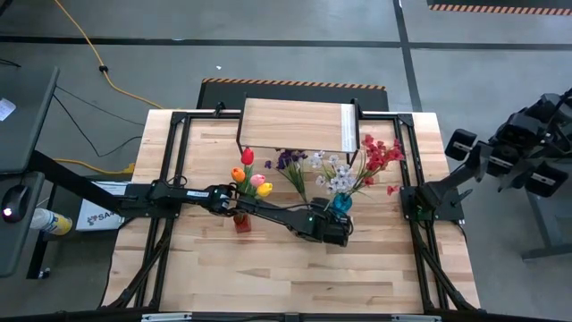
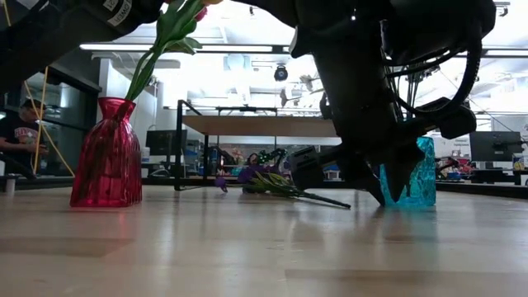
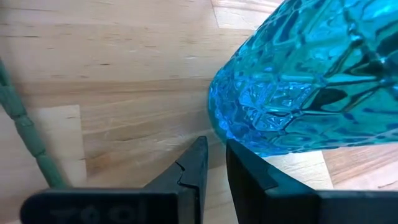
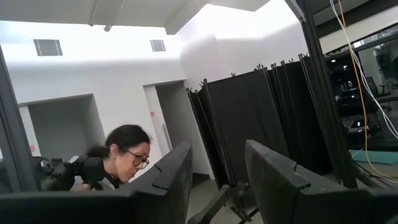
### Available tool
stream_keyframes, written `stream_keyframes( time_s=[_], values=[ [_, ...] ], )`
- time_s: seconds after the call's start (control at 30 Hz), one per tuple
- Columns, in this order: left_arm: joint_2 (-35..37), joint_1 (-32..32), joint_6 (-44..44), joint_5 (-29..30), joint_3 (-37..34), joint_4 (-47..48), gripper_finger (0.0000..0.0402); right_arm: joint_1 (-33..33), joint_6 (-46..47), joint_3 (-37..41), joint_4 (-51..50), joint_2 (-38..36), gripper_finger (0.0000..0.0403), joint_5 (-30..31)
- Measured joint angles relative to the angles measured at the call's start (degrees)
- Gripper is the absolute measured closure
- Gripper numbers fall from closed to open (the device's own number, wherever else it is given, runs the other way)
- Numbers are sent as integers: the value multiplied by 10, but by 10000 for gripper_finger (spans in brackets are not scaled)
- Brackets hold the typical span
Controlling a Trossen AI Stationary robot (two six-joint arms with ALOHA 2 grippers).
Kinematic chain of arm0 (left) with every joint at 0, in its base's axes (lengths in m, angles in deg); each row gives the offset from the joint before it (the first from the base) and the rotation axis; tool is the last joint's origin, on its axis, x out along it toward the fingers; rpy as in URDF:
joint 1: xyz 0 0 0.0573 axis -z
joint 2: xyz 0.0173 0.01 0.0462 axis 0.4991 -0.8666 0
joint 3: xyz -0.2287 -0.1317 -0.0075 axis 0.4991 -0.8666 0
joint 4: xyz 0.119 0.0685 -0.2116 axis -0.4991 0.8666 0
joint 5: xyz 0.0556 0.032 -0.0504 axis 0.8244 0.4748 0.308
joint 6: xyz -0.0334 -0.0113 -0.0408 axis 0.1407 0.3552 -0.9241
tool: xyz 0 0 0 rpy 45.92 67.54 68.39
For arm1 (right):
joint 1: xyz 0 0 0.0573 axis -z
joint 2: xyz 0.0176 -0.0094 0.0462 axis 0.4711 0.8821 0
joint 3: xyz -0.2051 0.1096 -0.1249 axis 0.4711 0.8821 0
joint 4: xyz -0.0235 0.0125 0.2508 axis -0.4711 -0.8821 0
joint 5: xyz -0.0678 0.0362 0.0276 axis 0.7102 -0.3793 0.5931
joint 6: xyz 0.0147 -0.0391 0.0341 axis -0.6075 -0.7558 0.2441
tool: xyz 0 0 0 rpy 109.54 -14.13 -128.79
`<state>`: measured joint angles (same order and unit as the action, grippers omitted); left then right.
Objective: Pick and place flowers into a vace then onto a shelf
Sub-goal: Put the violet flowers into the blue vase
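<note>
High view: the left arm is reaching across the wooden tabletop (image 1: 268, 277), its left gripper (image 1: 338, 231) sitting at the foot of the blue glass vase (image 1: 341, 204).
Left gripper state: in the left wrist view the left gripper (image 3: 214, 155) is showing its two dark fingers (image 3: 194, 163) nearly together, a thin slit between them, gripping nothing.
Blue glass vase: its faceted wall (image 3: 311, 74) is standing just ahead of the fingertips, close but apart from them; it is holding the white blossom spray (image 1: 332, 170) and the red blossom spray (image 1: 382, 156).
Purple blossom spray: it is lying flat on the tabletop (image 1: 290, 165), beyond the left gripper toward the shelf; in the low view it is lying (image 2: 272, 181) between the two vases.
Red vase: it is standing (image 2: 107, 157) beside the left arm's forearm, well apart from the left gripper, holding the tulips (image 1: 253, 174), red, orange, pink and yellow.
Shelf: the light-wood board (image 1: 295, 125) is standing at the table's far edge, beyond the left gripper, with nothing on it.
Right gripper: it is waiting raised off the table's right side (image 4: 217, 168), fingers part open and empty, pointing into the room where a person (image 4: 121, 155) is showing.
</note>
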<state>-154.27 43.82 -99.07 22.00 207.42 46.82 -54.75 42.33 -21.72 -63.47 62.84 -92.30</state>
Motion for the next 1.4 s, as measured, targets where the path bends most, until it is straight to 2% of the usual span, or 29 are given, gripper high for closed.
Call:
stream_keyframes(
  time_s=[0.27,0.47,0.63,0.83,0.93,1.4],
  values=[
    [8,5,-9,-6,-1,26,307,0,0,0,-17,0,263,0],
    [19,15,-14,-4,-2,81,307,0,0,0,-18,0,263,-1],
    [28,25,-53,5,-3,120,307,0,-1,0,-18,0,263,-1],
    [50,30,-53,66,-1,121,307,0,-2,0,-18,0,263,-1],
    [58,31,-53,77,-1,144,307,0,-2,0,-18,0,263,-1],
    [59,26,-59,47,-1,214,307,0,-2,0,-18,0,263,0]
  ],
)
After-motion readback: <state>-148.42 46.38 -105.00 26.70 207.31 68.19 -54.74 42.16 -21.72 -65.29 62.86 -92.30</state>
